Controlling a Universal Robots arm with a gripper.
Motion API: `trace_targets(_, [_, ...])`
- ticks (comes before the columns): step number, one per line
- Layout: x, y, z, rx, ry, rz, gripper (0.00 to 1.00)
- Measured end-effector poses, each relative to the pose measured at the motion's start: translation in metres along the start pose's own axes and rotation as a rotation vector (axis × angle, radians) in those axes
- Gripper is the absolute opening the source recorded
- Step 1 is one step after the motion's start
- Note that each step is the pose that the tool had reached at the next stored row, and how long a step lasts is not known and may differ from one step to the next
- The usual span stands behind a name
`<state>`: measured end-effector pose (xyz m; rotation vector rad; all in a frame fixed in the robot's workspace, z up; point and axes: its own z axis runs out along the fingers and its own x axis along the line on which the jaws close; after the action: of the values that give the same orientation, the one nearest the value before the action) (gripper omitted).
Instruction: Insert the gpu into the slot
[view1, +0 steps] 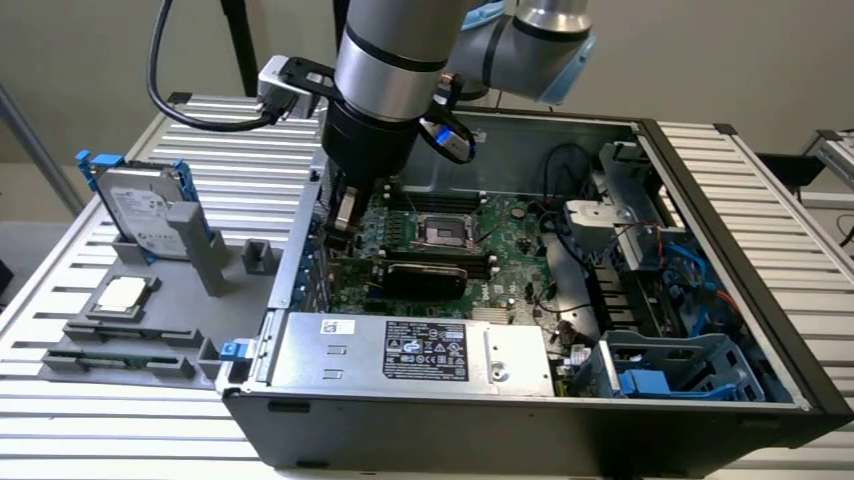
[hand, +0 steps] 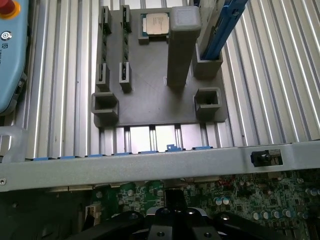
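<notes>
The gpu (view1: 424, 272) is a flat black card lying across the green motherboard (view1: 514, 255) inside the open computer case, just behind the power-supply box. My gripper (view1: 342, 228) reaches down from the arm at the card's end on the exterior view's left, near the case wall. Its fingers are shut and hold nothing. I cannot tell whether the tips touch the card. In the wrist view the gripper (hand: 175, 205) hangs over the motherboard beside the case wall (hand: 150, 162). The slot is hidden.
A silver power-supply box (view1: 414, 350) fills the case's near side. The processor socket (view1: 441, 232) and black memory strips (view1: 441, 200) lie behind the card. Cables and a drive cage (view1: 641, 250) crowd the exterior view's right. Outside stands a grey fixture plate (hand: 150, 95) with a hard drive (view1: 140, 210).
</notes>
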<state>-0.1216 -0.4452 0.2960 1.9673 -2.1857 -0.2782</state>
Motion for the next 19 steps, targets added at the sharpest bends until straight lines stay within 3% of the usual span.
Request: trace_targets(19, [-0.0018, 0.0028, 0.0017, 0.0003, 0.0020, 0.000, 0.11])
